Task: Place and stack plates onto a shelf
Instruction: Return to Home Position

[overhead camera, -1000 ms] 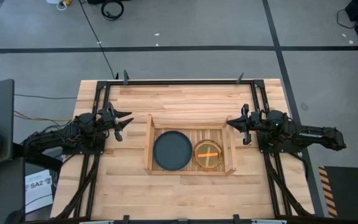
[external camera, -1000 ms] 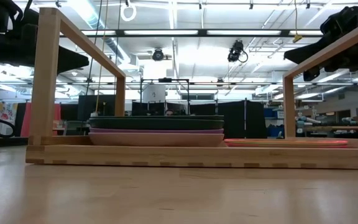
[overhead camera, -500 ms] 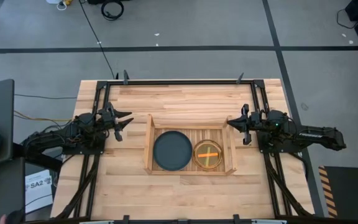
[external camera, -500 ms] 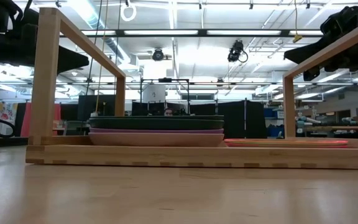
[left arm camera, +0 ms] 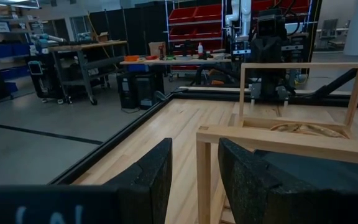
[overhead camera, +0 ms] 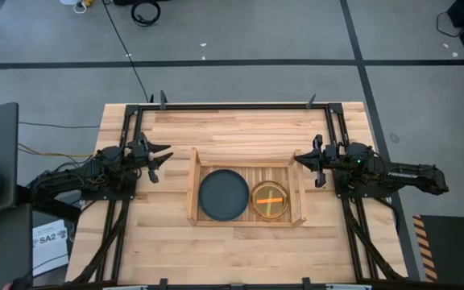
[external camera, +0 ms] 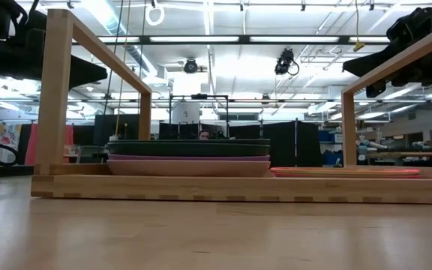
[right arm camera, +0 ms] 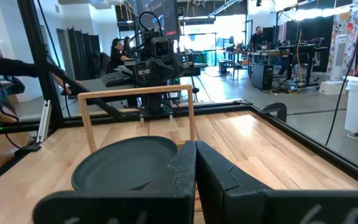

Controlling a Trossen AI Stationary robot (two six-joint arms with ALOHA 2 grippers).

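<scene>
The light-wood shelf [overhead camera: 192,187] lies at the table's middle. On its left half rests a stack of large plates [external camera: 189,158]: a dark grey one [overhead camera: 222,195] on top, then a purple and a pink one below. A small orange plate [overhead camera: 270,200] lies flat on the slats of the right half. My left gripper [overhead camera: 166,153] hovers open, level, left of the shelf, nothing between its fingers [left arm camera: 148,180]. My right gripper [overhead camera: 298,159] hovers shut, level, right of the shelf; in its wrist view the gripper [right arm camera: 196,168] points past the dark plate [right arm camera: 126,163].
Upright wooden end frames [left arm camera: 278,138] [right arm camera: 135,93] stand at both short ends of the shelf. Black rails [overhead camera: 127,129] run along the table's left, right and far sides. Bare tabletop [overhead camera: 240,129] lies far of and near of the shelf. People sit at desks beyond the table.
</scene>
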